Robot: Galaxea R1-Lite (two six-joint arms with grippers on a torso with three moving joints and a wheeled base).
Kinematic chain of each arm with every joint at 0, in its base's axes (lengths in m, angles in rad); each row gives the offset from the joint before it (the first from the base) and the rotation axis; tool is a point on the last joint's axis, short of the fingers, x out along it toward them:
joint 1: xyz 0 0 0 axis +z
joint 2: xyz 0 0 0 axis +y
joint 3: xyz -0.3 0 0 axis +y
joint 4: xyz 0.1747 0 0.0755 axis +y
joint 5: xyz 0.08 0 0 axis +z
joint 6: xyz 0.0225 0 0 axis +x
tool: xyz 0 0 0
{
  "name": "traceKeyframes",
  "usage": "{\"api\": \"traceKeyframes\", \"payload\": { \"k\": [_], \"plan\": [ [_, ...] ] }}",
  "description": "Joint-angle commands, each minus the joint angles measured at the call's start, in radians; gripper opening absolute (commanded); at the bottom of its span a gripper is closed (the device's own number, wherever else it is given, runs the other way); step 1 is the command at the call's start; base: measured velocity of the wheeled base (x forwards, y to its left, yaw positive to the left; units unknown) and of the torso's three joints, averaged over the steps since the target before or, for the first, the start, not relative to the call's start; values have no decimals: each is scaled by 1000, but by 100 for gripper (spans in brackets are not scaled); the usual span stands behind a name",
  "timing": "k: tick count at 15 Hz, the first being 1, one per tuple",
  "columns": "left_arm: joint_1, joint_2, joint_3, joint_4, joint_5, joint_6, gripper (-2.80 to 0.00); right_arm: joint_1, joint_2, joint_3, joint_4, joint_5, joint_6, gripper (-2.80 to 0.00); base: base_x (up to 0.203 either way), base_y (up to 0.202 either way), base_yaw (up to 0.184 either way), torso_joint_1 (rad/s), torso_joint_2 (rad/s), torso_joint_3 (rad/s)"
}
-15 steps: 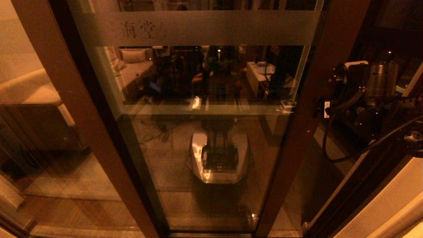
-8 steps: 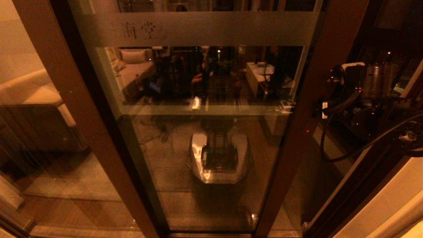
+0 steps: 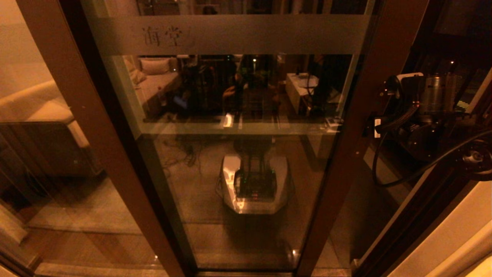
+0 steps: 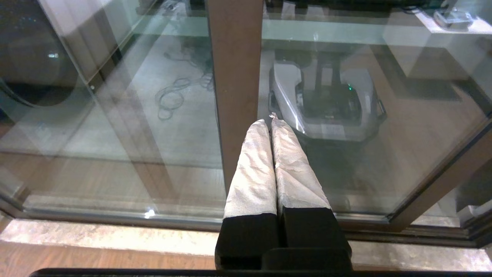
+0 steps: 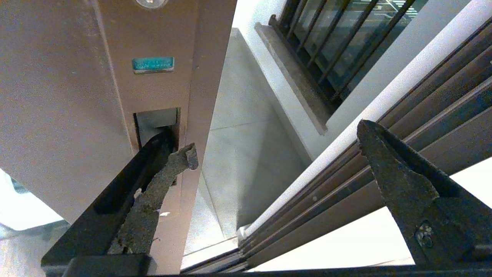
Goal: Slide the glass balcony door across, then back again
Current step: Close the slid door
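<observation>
The glass balcony door [image 3: 246, 173] fills the middle of the head view, with a frosted band [image 3: 246, 34] carrying faint characters. My right gripper [image 5: 276, 140] is open at the door's right stile [image 3: 357, 115]. One finger [image 5: 161, 173] is hooked into the slim recessed handle [image 5: 157, 121], and the other finger [image 5: 396, 173] hangs free over the gap. My left gripper [image 4: 271, 121] is shut and empty, its white-wrapped tips pointing at a brown upright [image 4: 234, 69] low down near the floor track; it does not show in the head view.
Between the handle stile and the brown door jamb [image 5: 326, 200] the pale balcony floor [image 5: 238, 127] shows, with dark railings [image 5: 326, 38] beyond. Another brown-framed glass panel [image 3: 57, 154] stands on the left. A stone sill [image 4: 96, 238] runs below the track. The glass reflects my base [image 3: 253, 184].
My right arm and the door's handle stile have shifted slightly to the left. The finger stays in the handle.
</observation>
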Motion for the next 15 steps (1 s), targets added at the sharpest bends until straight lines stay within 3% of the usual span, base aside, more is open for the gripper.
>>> {"api": "traceKeyframes", "payload": {
  "k": [1, 15],
  "plan": [
    [0, 0, 0, 1, 1, -1, -280, -7, 6, -1, -7, -6, 0, 0, 0, 0, 0, 0, 0, 0],
    [0, 0, 0, 0, 1, 1, -280, -52, 23, -13, -8, -4, -13, 0, 0, 0, 0, 0, 0, 0]
  ]
}}
